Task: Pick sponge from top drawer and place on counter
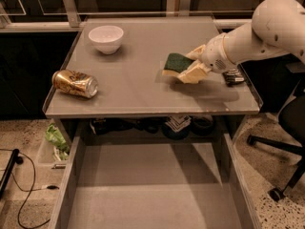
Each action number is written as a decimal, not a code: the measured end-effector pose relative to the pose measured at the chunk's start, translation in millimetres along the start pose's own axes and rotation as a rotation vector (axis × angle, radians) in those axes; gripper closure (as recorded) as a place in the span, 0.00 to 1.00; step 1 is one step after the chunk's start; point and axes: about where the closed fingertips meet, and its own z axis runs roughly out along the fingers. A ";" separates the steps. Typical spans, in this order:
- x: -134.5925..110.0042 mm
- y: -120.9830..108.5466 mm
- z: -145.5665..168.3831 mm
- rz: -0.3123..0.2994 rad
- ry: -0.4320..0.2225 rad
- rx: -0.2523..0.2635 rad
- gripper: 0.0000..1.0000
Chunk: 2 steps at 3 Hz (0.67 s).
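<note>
Cream two-finger gripper [188, 67] on the white arm sits over the right-centre of the flat grey matte surface [138, 87]. Its jaws are opening around the small rectangular sponge [177, 61], dark green scrub top over pale yellow foam; can't tell if the sponge touches the surface. Wide shallow grey metal drawer [147, 194] stands open below. Round white bowl [106, 38] back left. Dented gold metal can [75, 83] lies on its side near the left edge.

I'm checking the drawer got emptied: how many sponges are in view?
1. The sponge is between the jaws of the gripper over the right half of the counter. The top drawer shows none, though its near end runs out of frame.
</note>
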 end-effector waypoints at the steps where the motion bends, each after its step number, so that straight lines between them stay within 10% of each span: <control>1: 0.0 0.0 0.1 0.000 0.000 0.000 0.35; 2: 0.0 0.0 0.1 0.000 0.000 0.000 0.12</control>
